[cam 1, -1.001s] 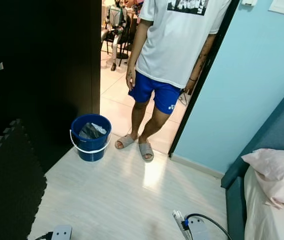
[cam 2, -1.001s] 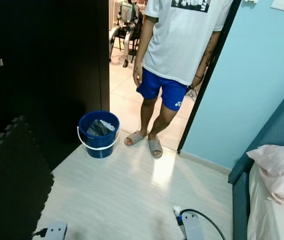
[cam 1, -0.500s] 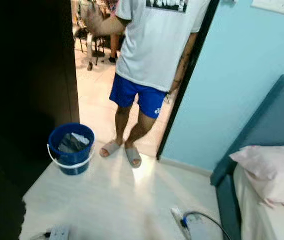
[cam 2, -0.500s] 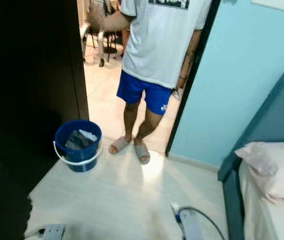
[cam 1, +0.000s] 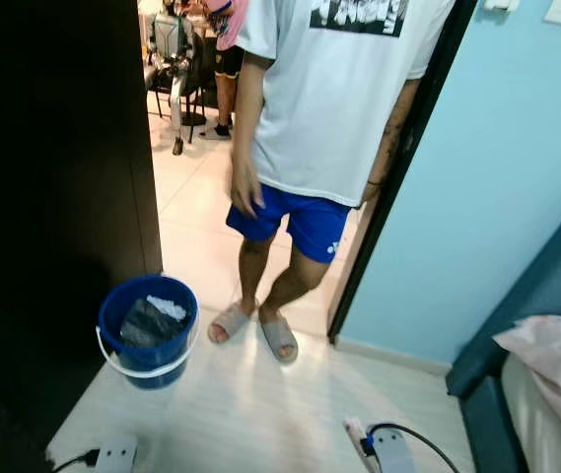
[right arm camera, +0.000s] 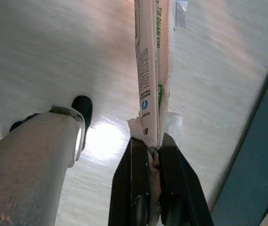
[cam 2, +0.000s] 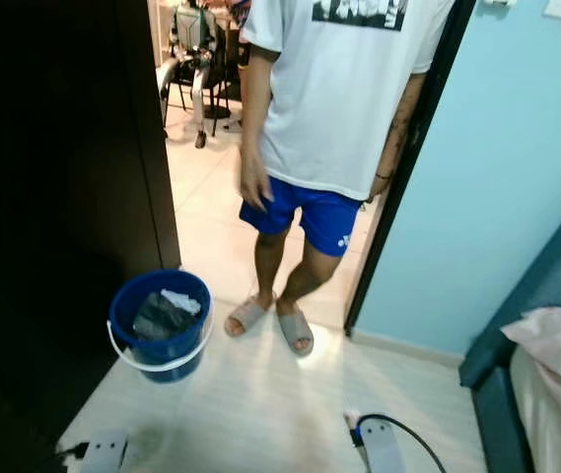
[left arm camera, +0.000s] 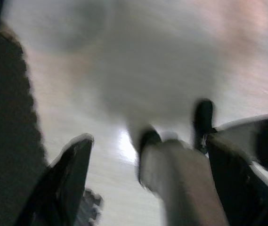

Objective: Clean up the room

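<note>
One right hand (right arm camera: 153, 149) pinches a "QUAN"-printed white packet (right arm camera: 151, 70).

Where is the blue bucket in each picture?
Left eye view: blue bucket low on the left, beside the dark door.
Right eye view: bucket low on the left, same spot.
Shared landmark: the person's sandals, just right of the bucket.

My head pair looks forward and down from standing height at the pale floor (cam 1: 260, 404), the blue bucket (cam 1: 148, 330) and a person (cam 2: 329, 118) in the doorway. Both eyes share that scene, the right one shifted slightly sideways. My left wrist view faces the floor, close and blurred. My right wrist view looks down along its fingers (right arm camera: 138, 188) at the same floor.
</note>
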Available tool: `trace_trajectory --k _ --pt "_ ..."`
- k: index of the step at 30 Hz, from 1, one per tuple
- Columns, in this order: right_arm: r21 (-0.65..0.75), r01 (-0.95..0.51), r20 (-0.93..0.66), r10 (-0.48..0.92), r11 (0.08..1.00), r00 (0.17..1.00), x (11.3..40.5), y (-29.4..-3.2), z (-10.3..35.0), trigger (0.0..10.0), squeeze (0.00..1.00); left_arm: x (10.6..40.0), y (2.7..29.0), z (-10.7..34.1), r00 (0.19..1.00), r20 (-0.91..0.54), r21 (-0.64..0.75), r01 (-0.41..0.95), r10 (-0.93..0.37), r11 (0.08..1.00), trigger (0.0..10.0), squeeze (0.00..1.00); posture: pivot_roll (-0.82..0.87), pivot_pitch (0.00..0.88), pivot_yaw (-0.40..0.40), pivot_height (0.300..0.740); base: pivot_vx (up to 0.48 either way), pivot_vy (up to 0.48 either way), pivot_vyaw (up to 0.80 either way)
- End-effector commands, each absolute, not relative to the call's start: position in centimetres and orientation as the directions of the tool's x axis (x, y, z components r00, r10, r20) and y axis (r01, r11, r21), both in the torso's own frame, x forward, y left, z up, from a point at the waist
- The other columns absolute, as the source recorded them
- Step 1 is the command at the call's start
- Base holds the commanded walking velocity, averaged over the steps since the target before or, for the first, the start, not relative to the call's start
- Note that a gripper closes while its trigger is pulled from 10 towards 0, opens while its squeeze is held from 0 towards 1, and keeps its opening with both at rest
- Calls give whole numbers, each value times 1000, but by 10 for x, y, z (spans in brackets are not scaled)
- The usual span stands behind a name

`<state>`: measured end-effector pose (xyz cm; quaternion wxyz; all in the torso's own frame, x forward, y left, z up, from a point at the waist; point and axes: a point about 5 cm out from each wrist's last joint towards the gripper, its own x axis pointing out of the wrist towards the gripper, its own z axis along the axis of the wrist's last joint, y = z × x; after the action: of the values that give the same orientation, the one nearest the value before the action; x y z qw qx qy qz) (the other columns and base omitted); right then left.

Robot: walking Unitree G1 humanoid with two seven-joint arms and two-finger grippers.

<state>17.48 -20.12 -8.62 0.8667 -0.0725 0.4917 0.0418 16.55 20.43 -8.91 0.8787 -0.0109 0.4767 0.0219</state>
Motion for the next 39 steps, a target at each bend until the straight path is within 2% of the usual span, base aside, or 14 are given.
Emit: trace_trajectory --k 1,12,28,34,39 --pt "-61 -143 -835 28 988 550 184 -198 -82 10000 0 155 203 -94 509 -861 2 -39 21 999 10000 0 97 0 -115 740 439 0 681" --pt "-66 -166 -833 37 984 553 188 -201 -79 10000 0 153 201 -95 504 -864 -1 -34 17 999 10000 0 98 0 -128 740 439 0 755" --pt "-70 -178 -835 40 982 549 193 -200 -77 10000 0 153 200 -95 504 -864 2 -42 23 999 10000 0 110 0 -135 740 418 0 0" --pt "-54 -199 -828 68 979 556 198 -194 -76 10000 0 151 199 -96 501 -865 -21 -63 13 998 10000 0 112 0 -133 740 0 0 0" --pt "-32 -248 -787 128 968 603 217 -183 -65 10000 0 149 199 -97 496 -869 -34 -57 -1 998 10000 0 110 0 -132 740 0 -270 0"
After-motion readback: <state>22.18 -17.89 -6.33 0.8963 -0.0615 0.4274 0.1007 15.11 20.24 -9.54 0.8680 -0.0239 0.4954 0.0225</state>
